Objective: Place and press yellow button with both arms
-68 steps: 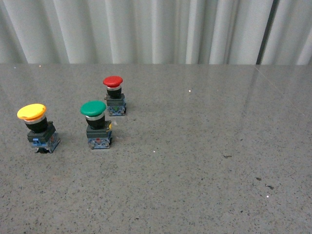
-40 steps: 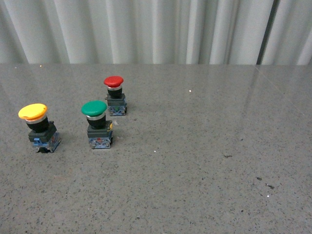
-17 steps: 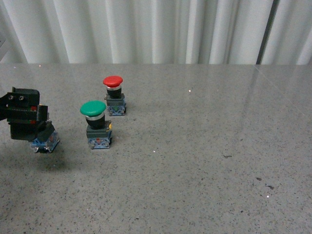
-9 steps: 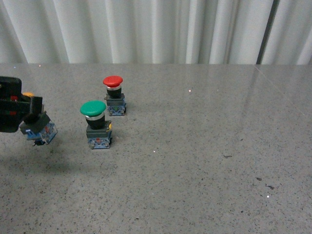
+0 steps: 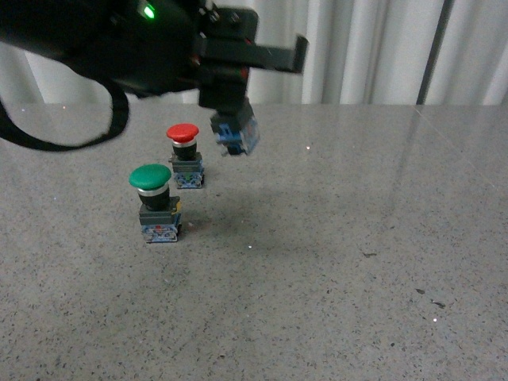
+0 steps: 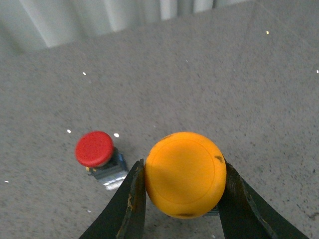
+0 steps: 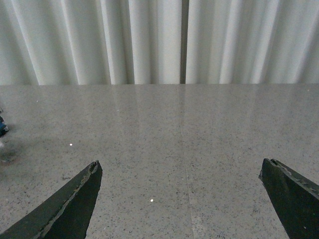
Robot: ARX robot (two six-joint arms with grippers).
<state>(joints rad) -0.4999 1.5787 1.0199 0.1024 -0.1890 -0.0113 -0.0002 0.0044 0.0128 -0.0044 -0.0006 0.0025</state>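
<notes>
Here, in the front view, the bulky black left arm [image 5: 95, 40], a small green light [image 5: 148, 11] glowing on it, reaches in from the upper left. The left gripper [image 5: 228, 87] is pinching the yellow button [image 5: 236, 133], a small industrial pushbutton. From this side only its dark base with blue parts shows below the gripper, tilted and hanging clear of the grey speckled stone desk [image 5: 333, 262]. It hangs just right of the red-capped pushbutton [image 5: 184, 152], which stands upright on the desk. The green-capped pushbutton [image 5: 155, 202] stands nearer and a little further left, apart from the red one. A white pleated curtain [image 5: 357, 48] closes the far side.

In the left wrist view, the wide yellow mushroom cap [image 6: 185, 174] faces the camera. The two black fingers [image 6: 130, 199] press against its opposite sides, so the grip is closed on the cap's rim. The red-capped pushbutton [image 6: 94, 148] sits on the desk below, beside the held button and not touching it.

In the right wrist view, the right gripper [image 7: 180, 169] is spread wide, its two dark fingers [image 7: 65, 209] well apart with only bare desk showing between them. It hovers over the grey surface and faces the curtain. A small blue shape at the picture's edge is too cut off to identify.
</notes>
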